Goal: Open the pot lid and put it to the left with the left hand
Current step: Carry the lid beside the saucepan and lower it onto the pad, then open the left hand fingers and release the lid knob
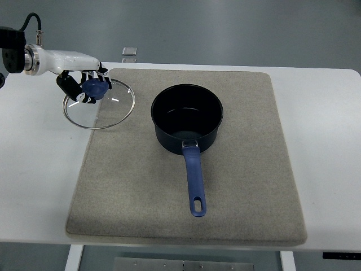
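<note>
With its fingers curled around the blue knob (96,88), the left hand (82,86) grasps the round glass lid with metal rim (99,103) at the left edge of the grey felt mat (237,186). Lid placement well left of the uncovered dark-blue saucepan (186,116) suits the task. Whether the lid rests fully on the mat and white table (39,169) cannot be determined. Release appears to be outstanding.
</note>
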Motion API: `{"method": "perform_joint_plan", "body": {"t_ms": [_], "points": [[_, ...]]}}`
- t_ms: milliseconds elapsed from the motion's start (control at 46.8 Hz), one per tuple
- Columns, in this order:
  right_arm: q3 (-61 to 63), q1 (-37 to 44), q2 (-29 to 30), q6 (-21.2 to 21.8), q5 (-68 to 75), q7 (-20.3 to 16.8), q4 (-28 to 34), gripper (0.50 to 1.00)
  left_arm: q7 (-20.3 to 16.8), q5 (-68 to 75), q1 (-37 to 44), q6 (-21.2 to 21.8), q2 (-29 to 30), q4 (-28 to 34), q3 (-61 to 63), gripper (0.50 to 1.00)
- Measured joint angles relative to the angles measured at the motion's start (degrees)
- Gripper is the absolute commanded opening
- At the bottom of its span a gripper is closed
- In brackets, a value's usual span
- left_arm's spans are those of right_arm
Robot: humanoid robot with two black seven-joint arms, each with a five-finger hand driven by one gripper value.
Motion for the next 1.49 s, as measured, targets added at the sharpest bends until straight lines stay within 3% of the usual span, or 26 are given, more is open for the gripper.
{"method": "perform_joint_plan", "body": {"t_ms": [427, 1324, 1345, 1452, 1495], "points": [[0.01, 0.00, 0.00, 0.00, 0.00, 0.00, 0.00, 0.915, 0.10, 0.85, 4.62, 6.90, -3.87, 2.47, 0.96, 0.500], [-0.02, 0.00, 0.00, 0.00, 0.00, 0.00, 0.00, 0.915, 0.20, 0.69, 4.66, 7.40, -8.41, 6.55, 1.49, 0.500], [-0.03, 0.00, 0.00, 0.00, 0.00, 0.00, 0.00, 0.915, 0.20, 0.69, 4.66, 7.40, -8.41, 6.55, 1.49, 0.508], [-0.03, 0.00, 0.00, 0.00, 0.00, -0.01, 0.00, 0.915, 0.20, 0.69, 4.66, 8.19, -8.40, 6.55, 1.49, 0.709], [-0.04, 0.00, 0.00, 0.00, 0.00, 0.00, 0.00, 0.915, 0.20, 0.69, 4.66, 9.22, -8.36, 6.55, 1.49, 0.746]]}}
